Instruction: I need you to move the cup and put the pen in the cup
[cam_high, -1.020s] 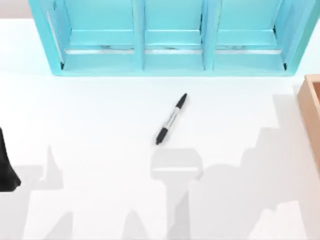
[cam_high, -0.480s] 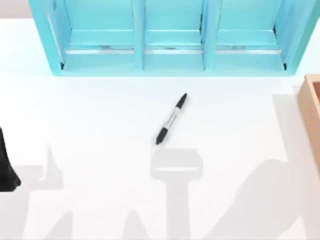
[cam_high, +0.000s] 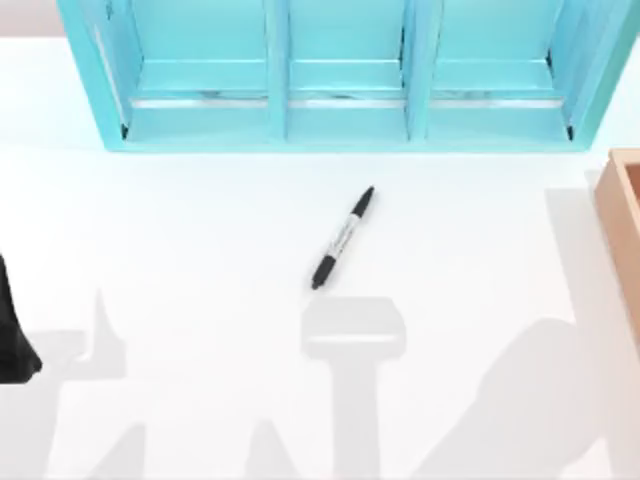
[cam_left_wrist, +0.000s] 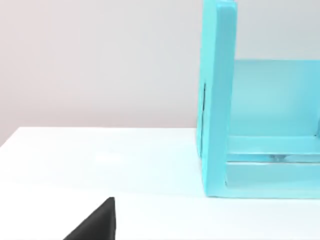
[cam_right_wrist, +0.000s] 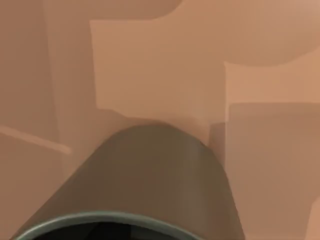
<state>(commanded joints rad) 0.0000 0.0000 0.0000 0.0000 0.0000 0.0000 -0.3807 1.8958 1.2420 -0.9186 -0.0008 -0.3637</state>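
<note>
The pen (cam_high: 342, 238), silver-grey with a black cap and black end, lies slantwise on the white table's middle, a little in front of the blue shelf. The cup (cam_right_wrist: 150, 175), a dark olive-grey cylinder, fills the near part of the right wrist view, its rim toward the camera, with brown wooden surfaces (cam_right_wrist: 150, 65) behind it. A black part of my left arm (cam_high: 12, 340) sits at the table's left edge, far from the pen; a black wedge (cam_left_wrist: 95, 222) of it shows in the left wrist view.
A light-blue shelf unit (cam_high: 340, 120) with three bays stands across the back of the table; its side wall (cam_left_wrist: 217, 100) is near my left arm. A wooden box (cam_high: 625, 230) stands at the right edge. Arm shadows fall on the front of the table.
The arm shadow at the lower right of the table has changed shape and shifted. The pen and the left arm have not moved.
</note>
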